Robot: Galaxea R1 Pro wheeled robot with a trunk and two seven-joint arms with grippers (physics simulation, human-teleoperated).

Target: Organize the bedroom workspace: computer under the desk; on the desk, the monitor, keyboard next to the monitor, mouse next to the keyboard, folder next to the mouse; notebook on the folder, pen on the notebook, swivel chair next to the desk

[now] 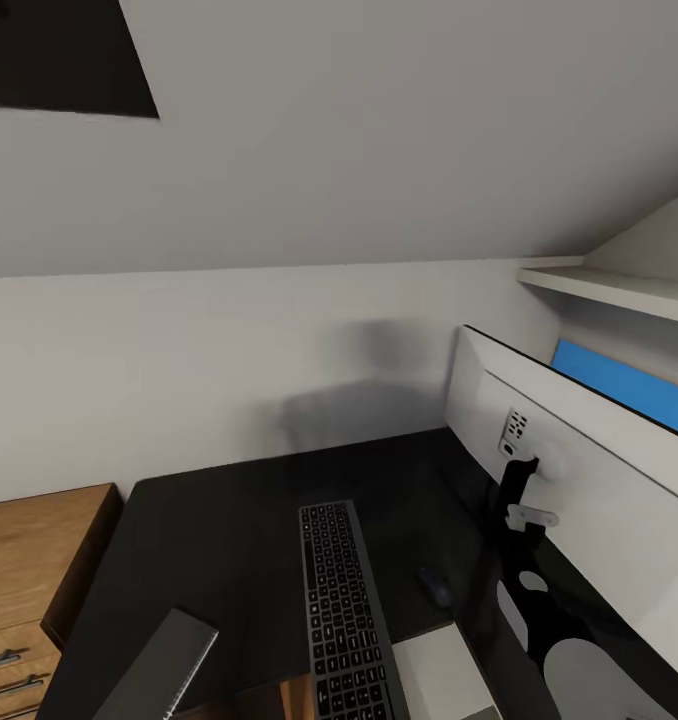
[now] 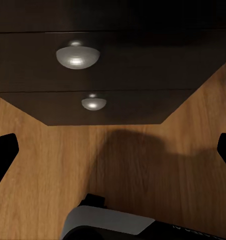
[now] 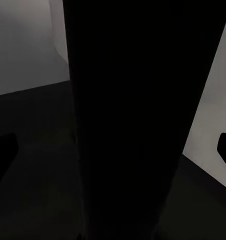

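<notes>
A glossy black desk [image 1: 229,540] fills the lower part of the head view, set against a white wall [image 1: 179,360] beneath a sloping ceiling. A slim dark grey keyboard [image 1: 341,610] lies lengthwise on the desk top, its near end running out of the bottom of the picture. To its right stands the monitor [image 1: 579,480], white back facing the camera, on a thin black stand [image 1: 514,495]; a strip of blue [image 1: 624,385] shows just above the monitor's upper edge, and what it belongs to cannot be told. A small dark object [image 1: 436,587], too dim to identify, sits on the desk between the keyboard and the stand. A grey spiral-bound notebook lies flat at the desk's near left corner. A low oak chest with bar handles [image 1: 19,590] stands just beside the desk on the left, and a white shelf [image 1: 619,290] juts from the wall at upper right.

The left wrist view shows dark drawer fronts with two round silver knobs [image 2: 77,55] above a wooden floor [image 2: 43,165]; the left gripper [image 2: 113,150] has its dark fingertips [image 2: 4,150] spread wide at the picture's edges, holding nothing.

In the right wrist view, a broad black upright shape [image 3: 138,120] stands between the right gripper's fingertips [image 3: 225,147], which sit wide apart at the frame's sides; contact with it cannot be told.
</notes>
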